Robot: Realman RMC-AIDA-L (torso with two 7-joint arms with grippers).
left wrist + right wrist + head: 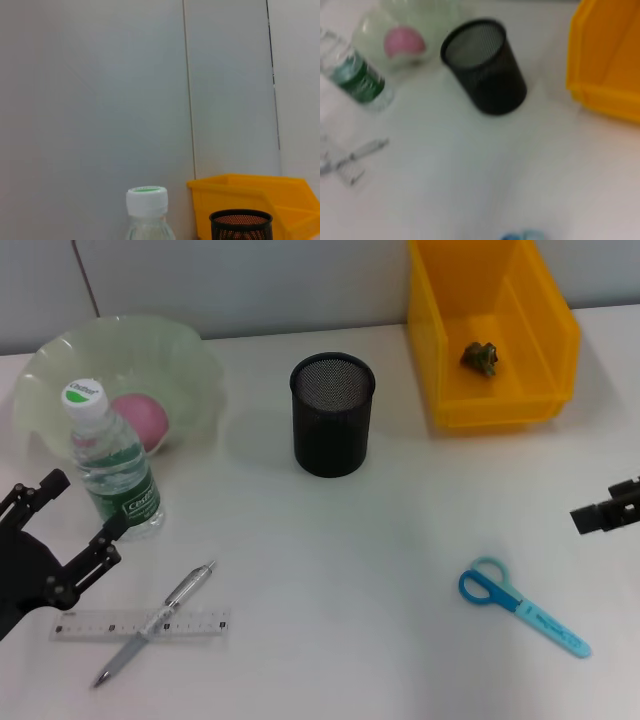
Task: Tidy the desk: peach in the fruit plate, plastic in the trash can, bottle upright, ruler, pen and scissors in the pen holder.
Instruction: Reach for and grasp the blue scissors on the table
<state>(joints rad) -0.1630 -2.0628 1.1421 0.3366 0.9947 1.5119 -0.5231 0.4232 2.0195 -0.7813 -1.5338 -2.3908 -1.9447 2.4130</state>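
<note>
the peach (142, 420) lies already in the green fruit plate (190, 360) at the far left, the bottle (112, 462) stands upright just near of the plate, and a crumpled green piece (481, 357) sits inside the yellow trash can (545, 330) at the far right. the black mesh pen holder (332, 415) in the far middle looks empty to me. so i judge the stationery is what remains: the pen (160, 618) lies across the clear ruler (140, 625) at the near left, and the blue scissors (520, 604) lie well apart at the near right. my left gripper (65, 525) hangs with its jaws wide, close to the bottle on its near left side and just far of the ruler. my right gripper (605, 512) is at the right edge (whether its fingers are open i cannot tell). the risks i see: my left fingers can knock the bottle over when i turn down to the pen, and lifting the pen can drag the ruler, which is flat and thin and hard to pinch.
</note>
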